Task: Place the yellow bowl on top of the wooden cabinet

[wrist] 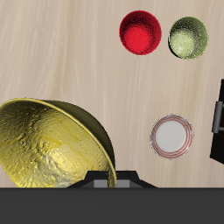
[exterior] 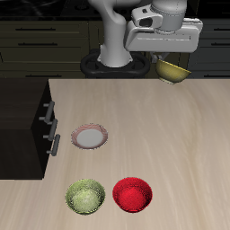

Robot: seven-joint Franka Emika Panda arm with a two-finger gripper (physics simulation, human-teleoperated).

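Nearest the front edge you had two bowls side by side, a dull yellow-green bowl (exterior: 84,198) and a glossy red bowl (exterior: 133,194). Behind them lay one small white plate with a pink rim (exterior: 90,137), beside the dark wooden cabinet with silver bar handles (exterior: 22,121). Farthest back, your gripper (exterior: 167,65) held the glossy golden-yellow speckled bowl (exterior: 174,72) tilted, raised above the table, well apart from the cabinet. Only the wrist view showed its mottled inside and a finger clamped on its rim.

Mottled golden-yellow bowl (wrist: 48,144); near-black wooden cabinet (exterior: 22,126) with silver handles; red bowl (exterior: 133,194); dull yellow-green bowl (exterior: 85,198); white plate (exterior: 90,137), reddish rim; pale wood-grain table (exterior: 171,144)
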